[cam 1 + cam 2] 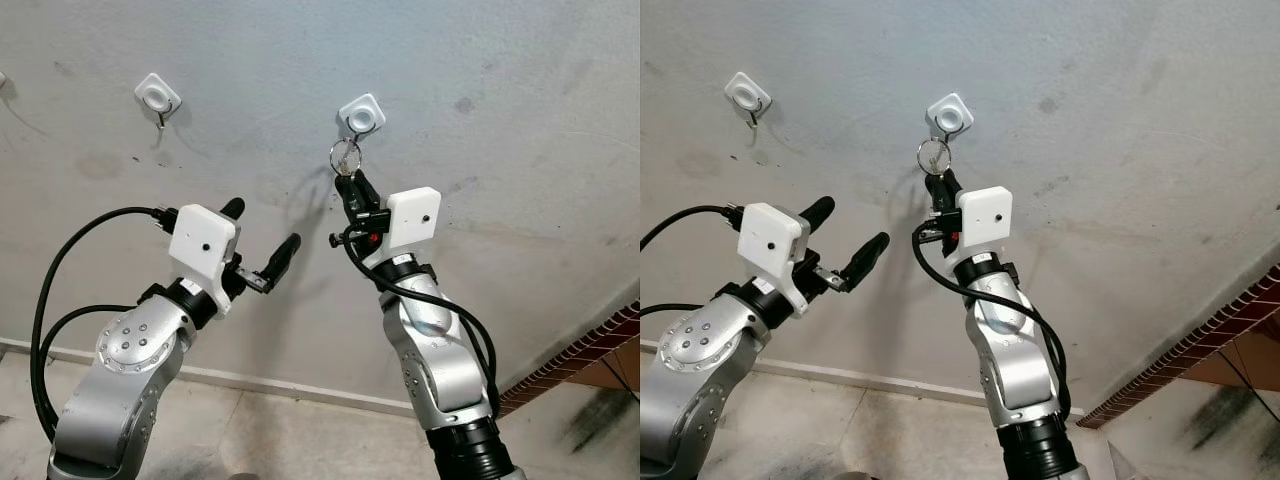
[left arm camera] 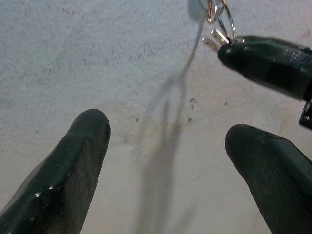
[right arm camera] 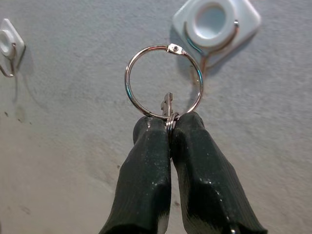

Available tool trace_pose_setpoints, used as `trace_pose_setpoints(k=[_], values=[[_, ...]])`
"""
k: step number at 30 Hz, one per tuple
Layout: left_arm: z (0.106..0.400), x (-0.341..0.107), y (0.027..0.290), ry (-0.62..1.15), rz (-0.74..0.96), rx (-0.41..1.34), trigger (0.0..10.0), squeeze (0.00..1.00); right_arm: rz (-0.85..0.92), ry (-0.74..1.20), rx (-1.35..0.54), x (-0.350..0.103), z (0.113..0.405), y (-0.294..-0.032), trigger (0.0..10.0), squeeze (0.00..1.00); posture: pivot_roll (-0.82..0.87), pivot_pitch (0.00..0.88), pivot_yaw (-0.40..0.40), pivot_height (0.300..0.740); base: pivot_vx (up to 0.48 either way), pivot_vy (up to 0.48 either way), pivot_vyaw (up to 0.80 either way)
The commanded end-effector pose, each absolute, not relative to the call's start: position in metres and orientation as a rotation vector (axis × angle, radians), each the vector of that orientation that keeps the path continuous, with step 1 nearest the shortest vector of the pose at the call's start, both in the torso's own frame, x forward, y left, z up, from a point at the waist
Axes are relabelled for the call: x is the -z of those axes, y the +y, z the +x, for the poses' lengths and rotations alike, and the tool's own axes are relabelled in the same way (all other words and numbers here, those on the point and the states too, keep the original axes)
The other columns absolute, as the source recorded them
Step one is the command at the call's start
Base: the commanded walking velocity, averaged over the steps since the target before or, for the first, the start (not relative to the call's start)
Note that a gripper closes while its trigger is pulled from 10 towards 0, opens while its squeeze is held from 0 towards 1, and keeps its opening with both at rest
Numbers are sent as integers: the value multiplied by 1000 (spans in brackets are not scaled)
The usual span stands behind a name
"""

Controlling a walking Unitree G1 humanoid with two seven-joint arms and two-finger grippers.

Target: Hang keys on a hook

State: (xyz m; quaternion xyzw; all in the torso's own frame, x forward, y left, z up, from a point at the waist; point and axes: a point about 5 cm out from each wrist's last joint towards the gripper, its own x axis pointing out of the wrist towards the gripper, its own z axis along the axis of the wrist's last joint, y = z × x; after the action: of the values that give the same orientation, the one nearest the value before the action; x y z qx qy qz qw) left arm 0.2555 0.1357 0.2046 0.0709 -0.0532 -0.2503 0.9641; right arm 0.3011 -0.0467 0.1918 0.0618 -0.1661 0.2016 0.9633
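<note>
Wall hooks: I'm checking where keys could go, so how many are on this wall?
At least 3. One wall hook is cut off at the left edge, another is up on the left, bare. The third hook is right of it, just above the key ring held by the right gripper.

Soft, even light on the grey wall; faint shadows trail below the arms. Head views sharp, left wrist view slightly blurred.

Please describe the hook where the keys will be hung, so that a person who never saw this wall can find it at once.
On the grey plaster wall there are at least three white square hooks. The target hook is the one on the robot's right, directly above the right gripper. Unlike the other hooks, it has the silver key ring raised just under it.
</note>
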Motion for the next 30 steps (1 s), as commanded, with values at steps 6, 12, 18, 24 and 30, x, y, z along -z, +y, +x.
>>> trace_pose_setpoints(k=[6,12,18,24,30], values=[[255,-206,135,-104,145,509,10000,0,116,-359,-412,-197,306,-37,10000,0,343,83,-35,740,0,0,0],[255,-206,135,-103,144,507,10000,0,106,-366,-404,-198,309,-33,10000,0,343,85,-36,740,0,0,0],[254,-204,134,-98,142,508,10000,0,78,-363,-371,-197,313,-36,10000,0,342,86,-38,740,0,0,0],[254,-205,134,-100,140,506,10000,0,96,-433,-392,-213,307,-38,10000,0,342,88,-40,740,0,0,0],[254,-204,134,-98,140,506,10000,0,110,-495,-399,-232,299,-48,10000,0,340,87,-40,740,0,0,0]])
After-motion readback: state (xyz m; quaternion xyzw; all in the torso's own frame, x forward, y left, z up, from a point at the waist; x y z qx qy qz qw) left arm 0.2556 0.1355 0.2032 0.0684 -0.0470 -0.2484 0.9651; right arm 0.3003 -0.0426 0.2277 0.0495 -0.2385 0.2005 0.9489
